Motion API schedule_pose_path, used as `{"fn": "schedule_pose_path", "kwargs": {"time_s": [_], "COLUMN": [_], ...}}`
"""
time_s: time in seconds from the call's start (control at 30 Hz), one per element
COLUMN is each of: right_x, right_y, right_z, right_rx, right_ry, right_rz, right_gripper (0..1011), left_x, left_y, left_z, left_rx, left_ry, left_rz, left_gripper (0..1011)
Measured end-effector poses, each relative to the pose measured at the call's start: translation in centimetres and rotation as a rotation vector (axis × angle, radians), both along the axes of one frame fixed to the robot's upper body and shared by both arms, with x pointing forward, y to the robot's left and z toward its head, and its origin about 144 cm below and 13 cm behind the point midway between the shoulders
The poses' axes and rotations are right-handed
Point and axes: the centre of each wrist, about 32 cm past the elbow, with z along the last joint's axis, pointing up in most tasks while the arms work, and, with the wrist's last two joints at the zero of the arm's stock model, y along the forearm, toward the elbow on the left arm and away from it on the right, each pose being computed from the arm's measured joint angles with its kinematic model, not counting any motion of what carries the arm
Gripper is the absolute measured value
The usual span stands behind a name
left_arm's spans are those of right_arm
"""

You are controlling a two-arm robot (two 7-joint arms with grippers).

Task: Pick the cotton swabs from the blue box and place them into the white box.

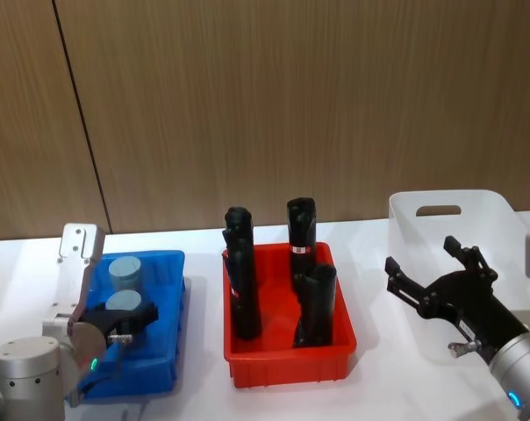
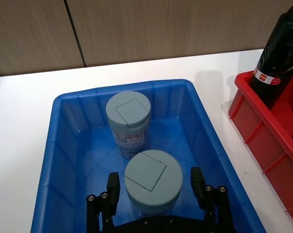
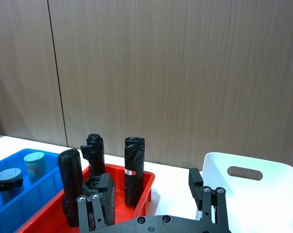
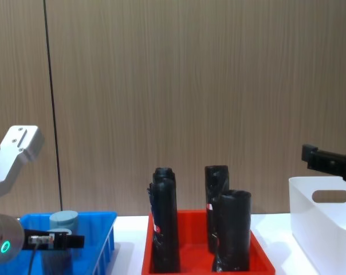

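Straddling the nearer cotton swabs tub (image 2: 153,180) inside the blue box (image 2: 69,141), the left gripper (image 2: 155,175) is spread, not gripping; a second tub (image 2: 128,114) stands just beyond. The right gripper (image 1: 419,253) hangs spread over the white box (image 1: 502,210).

The white tabletop (image 1: 205,368) carries the blue box (image 1: 160,368) beneath the left pincer (image 2: 155,177), the red tray (image 1: 287,364) between both pincers, and the white box (image 1: 489,219) beneath the right pincer (image 1: 420,253).

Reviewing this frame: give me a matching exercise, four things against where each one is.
1 left gripper
2 right gripper
3 black tubes
4 rear cotton swabs tub

A in the red tray
B above the white box, fingers open
C fingers open, astride the front cotton swabs tub
D upright at the blue box's far end

Pairs: 1-C, 2-B, 3-A, 4-D.
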Motion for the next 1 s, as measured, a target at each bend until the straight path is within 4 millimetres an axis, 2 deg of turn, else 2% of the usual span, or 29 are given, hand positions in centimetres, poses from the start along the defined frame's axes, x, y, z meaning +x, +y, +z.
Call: {"fn": "schedule_pose_path", "kwargs": {"time_s": [0.17, 0.27, 0.4, 0.63, 1.0], "right_x": [0.0, 0.0, 0.0, 0.0, 0.0], "right_y": [0.0, 0.0, 0.0, 0.0, 0.0], "right_z": [0.0, 0.0, 0.0, 0.0, 0.0], "right_rx": [0.000, 0.000, 0.000, 0.000, 0.000], "right_ry": [0.000, 0.000, 0.000, 0.000, 0.000], "right_rz": [0.000, 0.000, 0.000, 0.000, 0.000], "right_gripper": [1002, 1002, 1002, 1002, 1002], "left_x": [0.1, 0.1, -0.1, -0.5, -1.7], "left_y": [0.1, 0.1, 0.1, 0.0, -0.5], "left_z": [-0.1, -0.1, -0.1, 0.3, 2.1], "left_rx": [-0.004, -0.006, -0.007, -0.003, 0.027], "left_ry": [-0.002, -0.007, -0.015, -0.043, -0.126], "left_rz": [-0.006, -0.007, -0.008, -0.014, -0.071], "left_gripper": [862, 734, 669, 669, 669]}}
